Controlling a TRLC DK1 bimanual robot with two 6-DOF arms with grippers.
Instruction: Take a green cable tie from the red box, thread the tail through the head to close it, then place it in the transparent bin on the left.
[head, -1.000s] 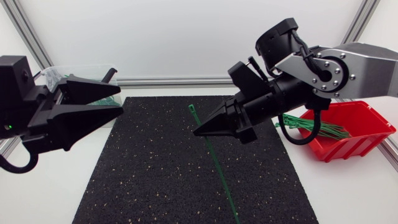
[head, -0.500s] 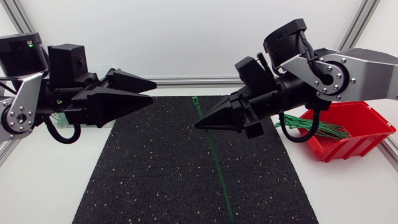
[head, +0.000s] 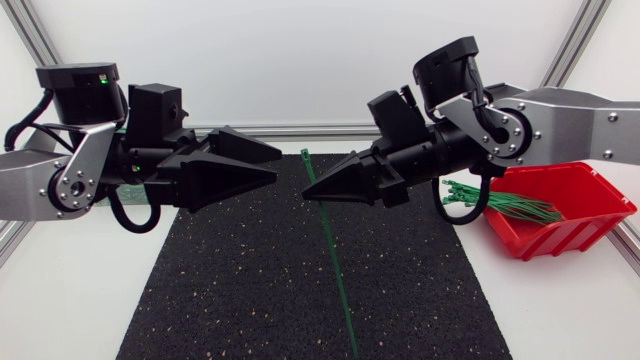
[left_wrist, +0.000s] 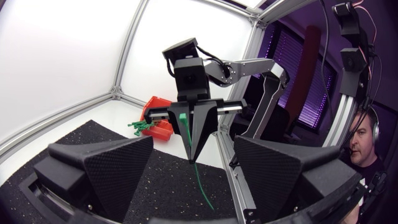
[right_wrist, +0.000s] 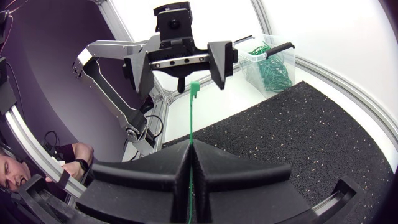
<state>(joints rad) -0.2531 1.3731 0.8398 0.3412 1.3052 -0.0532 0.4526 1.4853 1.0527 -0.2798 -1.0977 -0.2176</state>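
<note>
White table (head: 70, 310); black speckled mat (head: 250, 290) at centre, red box (head: 560, 235) at right, transparent bin (right_wrist: 247, 68) far left.

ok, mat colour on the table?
The mat is black with light speckles; clearest in the head view.

The green cable tie (head: 337, 275), straight and unclosed, runs from upper centre to lower centre of the head view, head uppermost; the red box (head: 565, 237) at right and the transparent bin (right_wrist: 252, 62) both contain green ties.
</note>
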